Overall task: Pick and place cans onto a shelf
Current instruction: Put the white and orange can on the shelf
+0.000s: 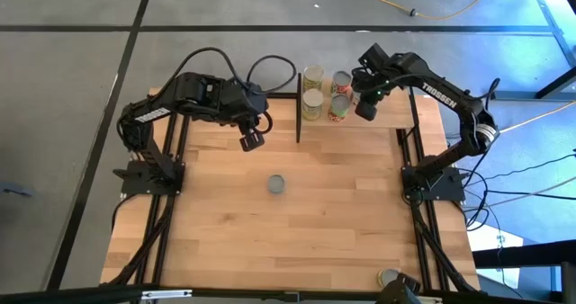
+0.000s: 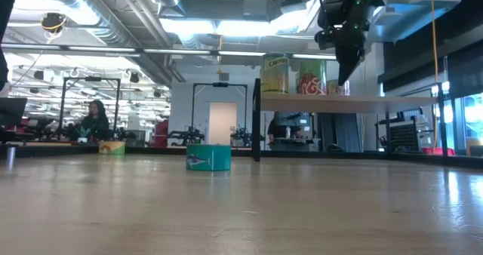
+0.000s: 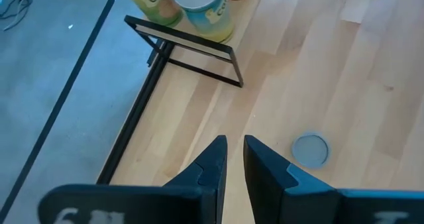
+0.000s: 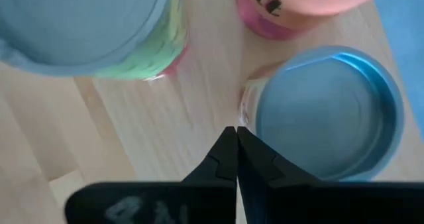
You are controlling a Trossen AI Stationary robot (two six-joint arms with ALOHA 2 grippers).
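The shelf stands at the table's far edge, right of centre, and carries several cans; in the low view a yellow-green can and a red one stand upright on its board. My right gripper is shut and hangs, fingers down, above the shelf beside a silver-topped can, touching nothing. A teal can stands upright on the tabletop at mid-table. My left gripper hovers left of the shelf, far-left of the teal can, empty, with a narrow gap between its fingers.
The shelf's black end frame rises from the tabletop between my left gripper and the cans. Another can stands at the table's near edge, toward the right. Bare tabletop lies around the teal can. A person is in the room far behind.
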